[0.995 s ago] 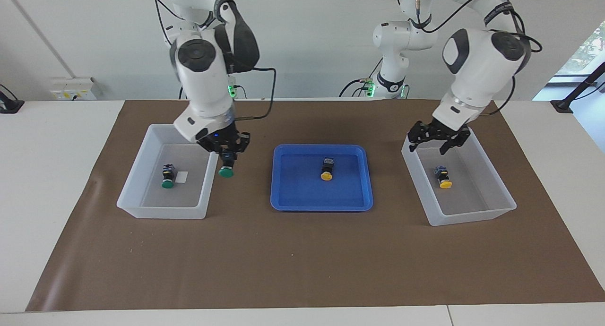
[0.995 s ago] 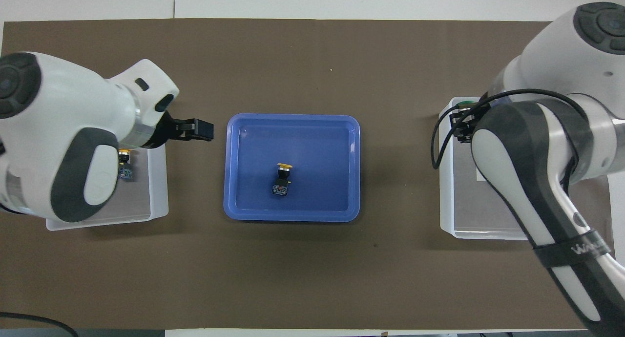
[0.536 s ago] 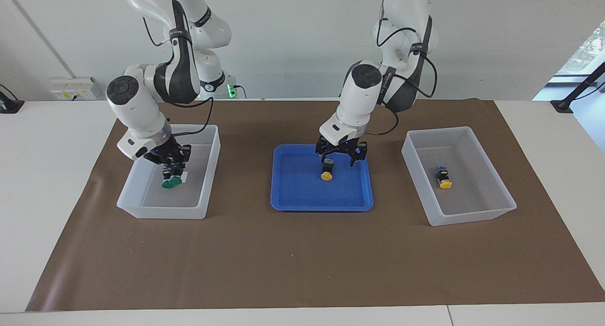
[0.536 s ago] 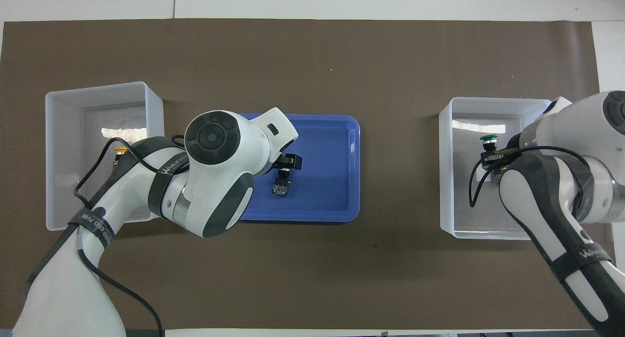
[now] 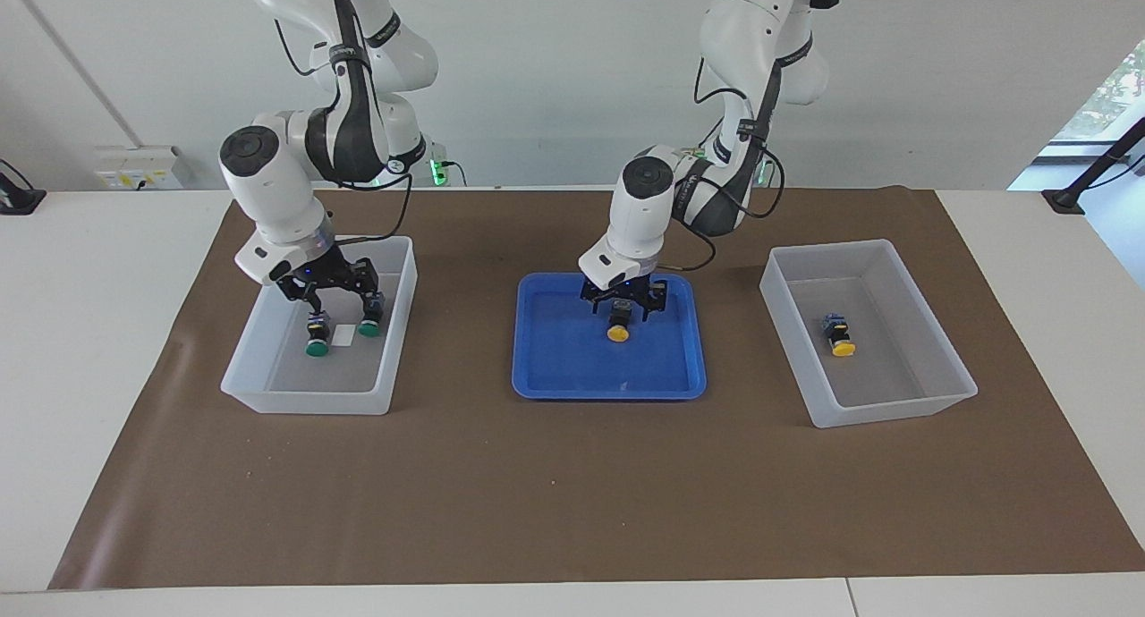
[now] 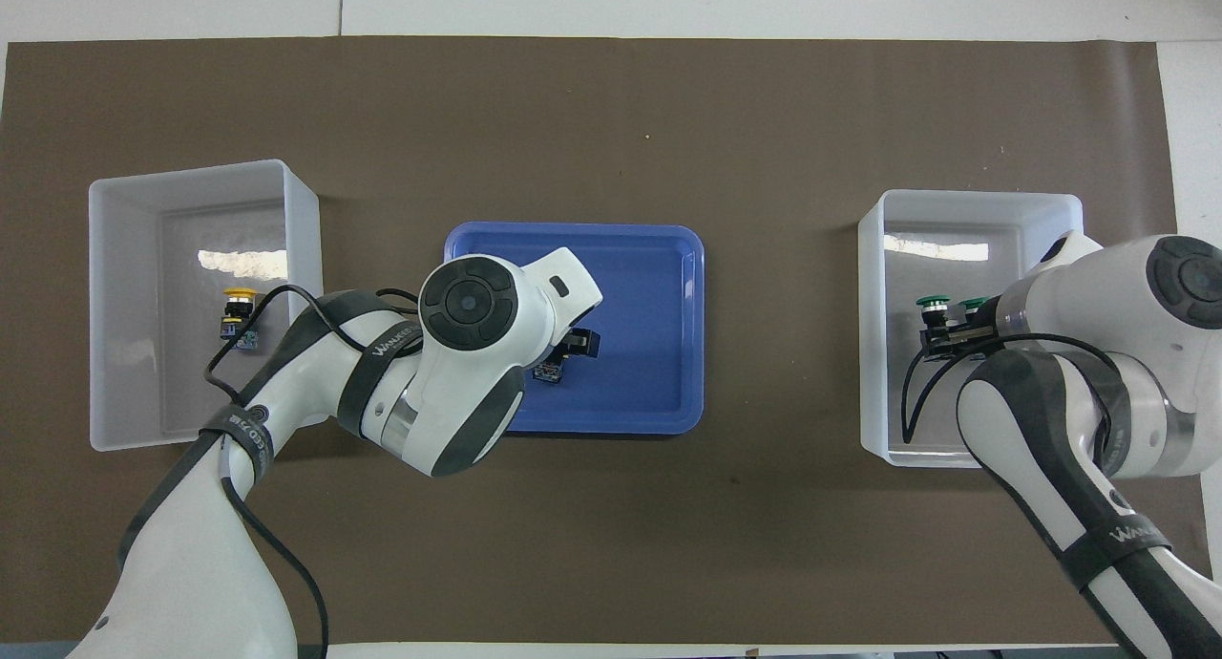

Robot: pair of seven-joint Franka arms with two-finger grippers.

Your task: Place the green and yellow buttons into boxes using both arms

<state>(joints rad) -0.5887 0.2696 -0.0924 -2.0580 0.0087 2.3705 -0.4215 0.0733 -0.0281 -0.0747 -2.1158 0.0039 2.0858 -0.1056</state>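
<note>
High in the box (image 5: 259,384) at the right arm's end, my right gripper (image 5: 342,311) is opening. Two green buttons are in that box: one (image 5: 316,345) on the floor under one fingertip, the other (image 5: 369,328) just being let go at the second fingertip, with a white label between them. My left gripper (image 5: 624,304) is down in the blue tray (image 5: 555,376), open, its fingers on either side of the black body of a yellow button (image 5: 617,332). A second yellow button (image 5: 839,336) lies in the box (image 5: 894,407) at the left arm's end. From overhead, the left wrist covers most of the tray's button (image 6: 549,373).
Brown paper (image 5: 572,492) covers the table under the tray and both boxes. The tray sits midway between the boxes. White tabletop shows past the paper's ends, with a socket strip (image 5: 134,168) near the wall at the right arm's end.
My right gripper carried a green button into its box, lowered and began to open, letting it go beside the first. My left gripper moved from its box to the tray and came down around the yellow button.
</note>
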